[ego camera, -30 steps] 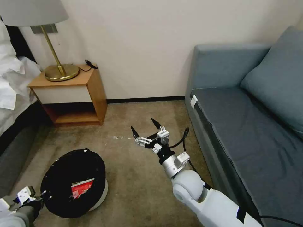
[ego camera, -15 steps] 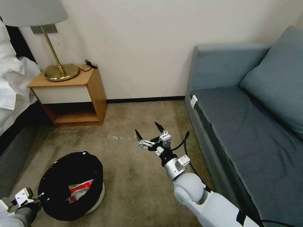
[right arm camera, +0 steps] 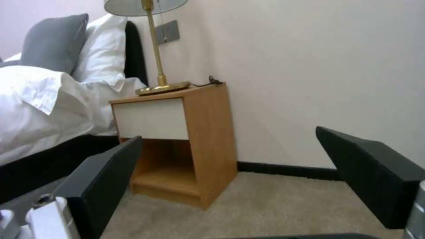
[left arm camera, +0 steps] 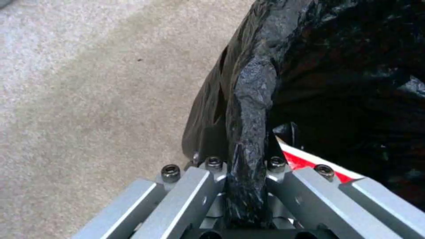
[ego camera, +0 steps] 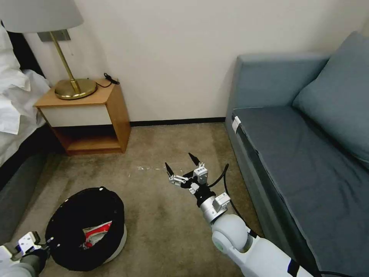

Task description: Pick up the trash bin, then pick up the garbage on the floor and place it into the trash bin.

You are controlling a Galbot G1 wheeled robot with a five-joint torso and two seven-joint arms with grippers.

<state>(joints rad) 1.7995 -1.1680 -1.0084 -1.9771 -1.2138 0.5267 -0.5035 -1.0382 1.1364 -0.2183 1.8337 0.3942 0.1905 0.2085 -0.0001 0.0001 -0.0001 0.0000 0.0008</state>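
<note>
Up close, left pincer (left arm camera: 245, 186) clamps trash bin (ego camera: 86, 227) rim; overhead, right pincer (ego camera: 180, 166) hangs spread, empty

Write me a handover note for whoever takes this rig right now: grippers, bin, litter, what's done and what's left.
Left gripper: shut on the rim of the trash bin, pinching the black bag, at the robot's lower left.
Right gripper: open, empty, over carpet between the nightstand and sofa.
Done: bin gripped; a red-and-white crushed packet lies inside it.
Left: small white and clear scraps lie on the carpet by the right gripper; put them in the bin.
</note>
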